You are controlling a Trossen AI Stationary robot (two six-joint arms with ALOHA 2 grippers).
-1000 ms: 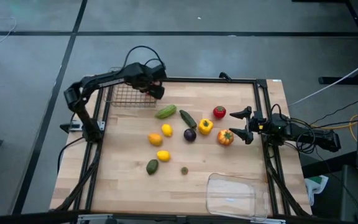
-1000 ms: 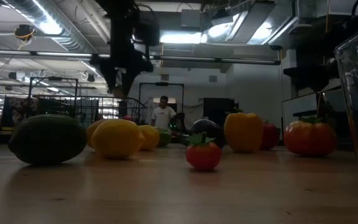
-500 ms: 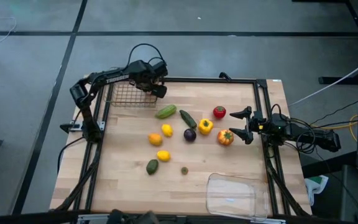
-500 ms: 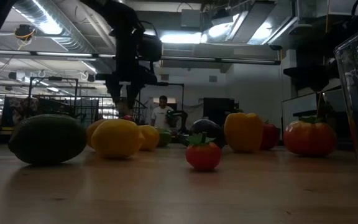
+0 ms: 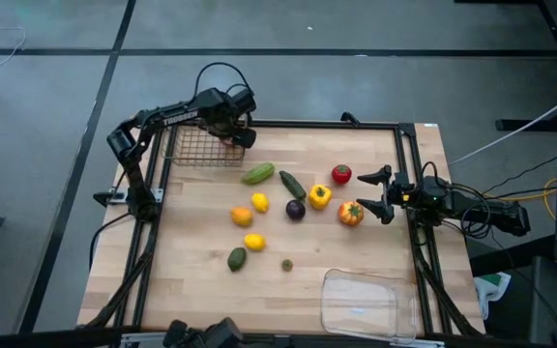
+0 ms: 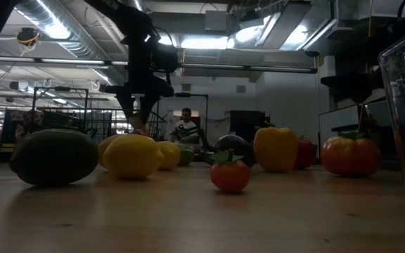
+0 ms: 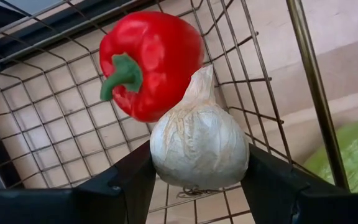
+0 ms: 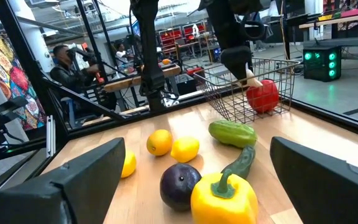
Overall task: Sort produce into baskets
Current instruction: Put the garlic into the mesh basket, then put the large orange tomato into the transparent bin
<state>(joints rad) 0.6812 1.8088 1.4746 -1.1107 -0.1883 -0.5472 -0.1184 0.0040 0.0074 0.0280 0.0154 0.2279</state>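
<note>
I am holding a garlic bulb (image 7: 199, 146) pinched in my left gripper (image 7: 197, 180) over the wire basket (image 7: 55, 118), beside a red pepper (image 7: 151, 62). Next I should be spreading the fingers to drop it. My right gripper (image 5: 383, 196) is waiting spread wide.

Left gripper (image 7: 197, 186) clamped, right gripper (image 5: 367, 193) agape

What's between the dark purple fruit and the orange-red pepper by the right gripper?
The yellow bell pepper sits between the dark purple fruit and the orange-red pepper, slightly toward the far edge; the high view shows it.
</note>
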